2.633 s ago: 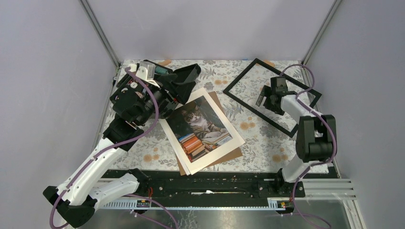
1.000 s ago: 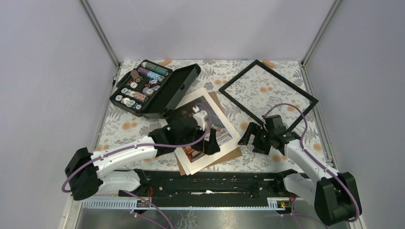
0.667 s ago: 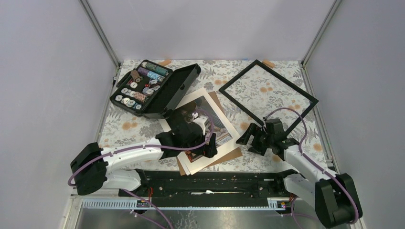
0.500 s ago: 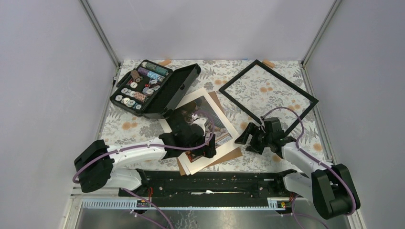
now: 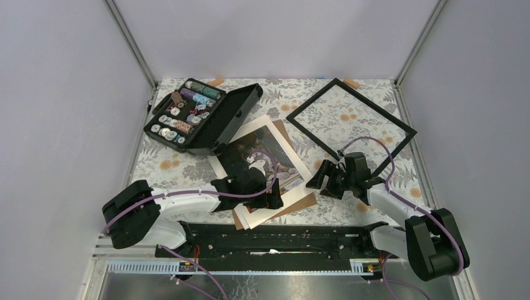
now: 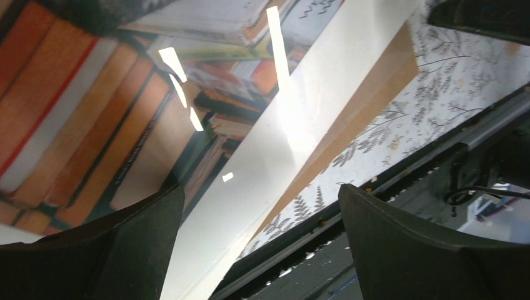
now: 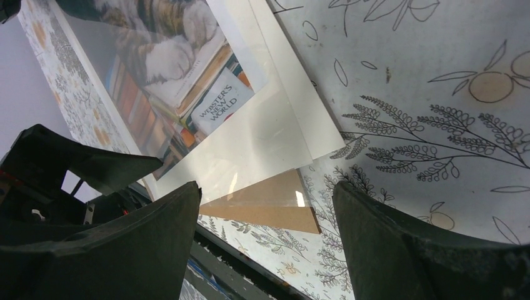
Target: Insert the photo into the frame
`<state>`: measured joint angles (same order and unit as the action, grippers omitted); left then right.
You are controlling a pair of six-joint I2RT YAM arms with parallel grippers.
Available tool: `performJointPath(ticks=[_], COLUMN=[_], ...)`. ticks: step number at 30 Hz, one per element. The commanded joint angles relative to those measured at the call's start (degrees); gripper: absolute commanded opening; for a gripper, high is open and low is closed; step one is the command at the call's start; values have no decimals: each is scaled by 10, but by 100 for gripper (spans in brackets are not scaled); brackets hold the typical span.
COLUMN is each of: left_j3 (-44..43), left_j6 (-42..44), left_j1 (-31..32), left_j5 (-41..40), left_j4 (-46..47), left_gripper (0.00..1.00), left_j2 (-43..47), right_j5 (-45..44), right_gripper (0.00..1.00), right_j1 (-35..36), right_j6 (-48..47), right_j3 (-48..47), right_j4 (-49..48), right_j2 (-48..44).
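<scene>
The left gripper [image 6: 259, 194] and the right gripper [image 7: 265, 187] stood wide open, empty; the white-bordered rectangular paper cat photo [image 6: 94, 112] lay beneath the left one's jaws.

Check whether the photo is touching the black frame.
Apart. The top external view shows the photo lying left of the frame, with a strip of floral tablecloth plainly visible between them.

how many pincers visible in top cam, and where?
2. The left pincer is over the near part of the photo, jaws open. The right pincer is just right of the photo, by the near side of the frame, jaws open. Neither is hidden.
</scene>
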<state>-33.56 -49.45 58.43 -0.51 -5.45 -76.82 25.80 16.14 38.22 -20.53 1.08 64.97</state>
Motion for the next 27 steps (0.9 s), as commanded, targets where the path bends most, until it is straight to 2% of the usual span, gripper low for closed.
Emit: performJointPath(ticks=[1, 5, 7, 15, 27], left_j3=[15, 26, 31, 52, 53], left_j6=[-22, -27, -28, -40, -41], left_j1=[-3, -5, -6, -7, -7], left_j5=[41, 47, 48, 59, 66], left_j4=[44, 49, 50, 77, 84], left_gripper=[99, 99, 99, 99, 99], left_j2=[-23, -21, -19, -20, -23], right_j5=[6, 27, 56, 125, 89], right_gripper=[85, 85, 85, 88, 99], right_j1=[1, 2, 1, 1, 1], right_j6=[-26, -19, 0, 127, 269], right_j3=[-6, -8, 0, 54, 105], right_j4=[0, -5, -38, -141, -190], right_j2=[23, 30, 26, -40, -157])
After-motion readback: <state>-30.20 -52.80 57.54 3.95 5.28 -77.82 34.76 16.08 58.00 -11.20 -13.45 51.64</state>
